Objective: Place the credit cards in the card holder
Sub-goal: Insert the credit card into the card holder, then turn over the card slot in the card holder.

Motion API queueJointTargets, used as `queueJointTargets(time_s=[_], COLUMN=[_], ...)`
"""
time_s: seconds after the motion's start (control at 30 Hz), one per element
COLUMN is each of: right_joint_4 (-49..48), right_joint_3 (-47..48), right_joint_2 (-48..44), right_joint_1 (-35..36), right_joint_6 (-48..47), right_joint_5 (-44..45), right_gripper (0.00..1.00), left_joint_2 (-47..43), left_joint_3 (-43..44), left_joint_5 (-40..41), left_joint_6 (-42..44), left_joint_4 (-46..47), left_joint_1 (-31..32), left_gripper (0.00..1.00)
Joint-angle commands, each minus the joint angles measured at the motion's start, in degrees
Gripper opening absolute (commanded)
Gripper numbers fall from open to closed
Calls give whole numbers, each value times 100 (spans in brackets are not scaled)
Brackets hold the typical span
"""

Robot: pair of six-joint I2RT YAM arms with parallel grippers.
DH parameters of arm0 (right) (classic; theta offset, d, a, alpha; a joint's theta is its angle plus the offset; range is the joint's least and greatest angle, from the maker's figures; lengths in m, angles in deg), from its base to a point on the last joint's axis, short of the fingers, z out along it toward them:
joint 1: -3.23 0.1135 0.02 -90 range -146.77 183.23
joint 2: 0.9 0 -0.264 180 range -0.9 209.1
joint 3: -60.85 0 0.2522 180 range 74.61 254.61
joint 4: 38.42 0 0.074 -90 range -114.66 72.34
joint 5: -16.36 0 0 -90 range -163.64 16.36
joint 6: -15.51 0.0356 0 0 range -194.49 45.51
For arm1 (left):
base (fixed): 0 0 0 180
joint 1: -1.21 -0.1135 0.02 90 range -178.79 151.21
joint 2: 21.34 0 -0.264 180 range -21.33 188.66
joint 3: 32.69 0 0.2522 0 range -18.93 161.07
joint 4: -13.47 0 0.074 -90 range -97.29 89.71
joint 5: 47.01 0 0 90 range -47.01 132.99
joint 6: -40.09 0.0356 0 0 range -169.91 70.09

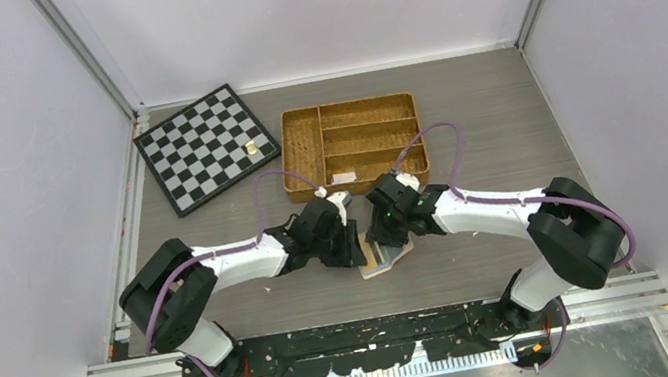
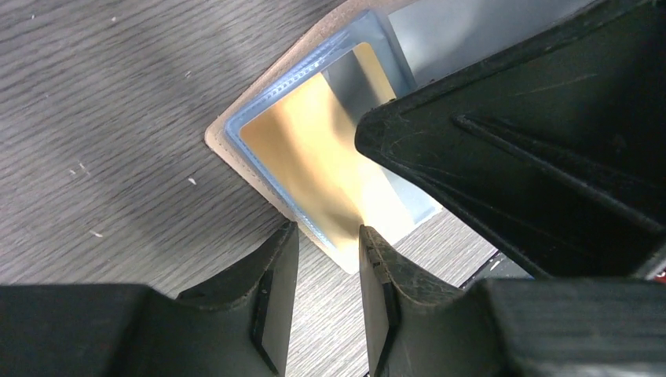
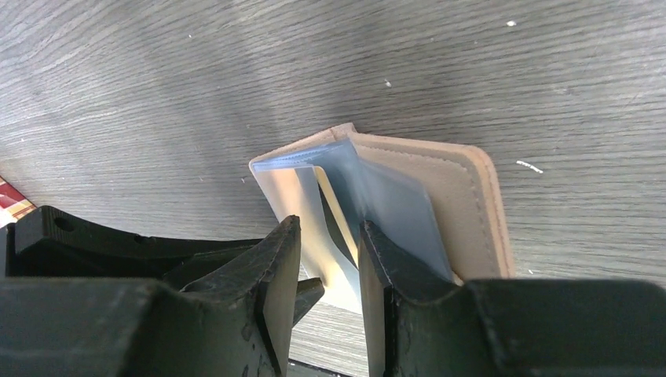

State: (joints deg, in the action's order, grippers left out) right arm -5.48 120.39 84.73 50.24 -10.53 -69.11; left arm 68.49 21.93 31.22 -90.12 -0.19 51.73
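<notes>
- Peach-beige leather-like folding card holder [image 3: 463, 196] lies open on the grey wood-grain tabletop [image 1: 502, 121], mid-width, toward the near edge, under both my wrists.
- From the card holder, the woven wicker divided tray [image 1: 344, 104] is at 12 o'clock, apart from it. The black-and-white chessboard [image 1: 202, 149] is at 10 o'clock, with a small pale piece [image 1: 251, 147] on it.
- My arms come in from 8 and 4 o'clock and meet over the card holder, wrists close together.
- My left tool [image 2: 327, 236]: fingers apart with a narrow gap, nothing clamped. It hovers at the card holder's open edge.
- Orange-gold flat plastic credit card [image 2: 314, 157] sits mostly inside one of the pale clear plastic sleeves [image 3: 393, 200]. One corner pokes out past the sleeve edge, in line with the left tool's gap. I can't tell if a finger touches it.
- My right tool [image 3: 331, 224]: fingers apart too. The sleeves stand up from the fold into the gap, and a blue-tinted leaf rests against one finger. The gap looks wider than the leaves, so they are not clamped as far as I can see.
- In the right wrist view the peach cover lies flat at 3 o'clock of the right tool.
- In the left wrist view the right tool's black body covers the 3 o'clock side of the card holder.
</notes>
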Motion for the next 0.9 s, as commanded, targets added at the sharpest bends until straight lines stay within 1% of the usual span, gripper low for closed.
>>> queueJointTargets(time_s=[0.0,0.17,0.3,0.37,0.53,0.63,0.8,0.87], right_joint_4=[-125,801,1493,1695,1723,1569,1201,1144], right_joint_3=[244,660,901,807,289,44,-115,-136], right_joint_2=[-229,-678,-1021,-1164,-1399,-1405,-1173,-1037], right_joint_1=[100,107,70,-34,-534,-660,-684,-691], right_joint_6=[51,-660,-1263,-1490,-1792,-1930,-2061,-2108], right_joint_5=[285,735,1057,1100,550,280,-92,-119], right_gripper=[40,49,63,69,70,70,66,62], left_joint_2=[-300,-514,-703,-767,-851,-824,-702,-641], left_joint_3=[-93,-189,-261,-307,-336,-341,-353,-337], left_joint_5=[116,207,236,241,237,215,178,154], left_joint_6=[-58,-44,-94,-145,-247,-317,-439,-480], left_joint_4=[302,177,85,73,66,91,253,339], left_joint_1=[37,37,37,37,29,28,28,29], left_gripper=[36,41,45,47,51,52,51,50])
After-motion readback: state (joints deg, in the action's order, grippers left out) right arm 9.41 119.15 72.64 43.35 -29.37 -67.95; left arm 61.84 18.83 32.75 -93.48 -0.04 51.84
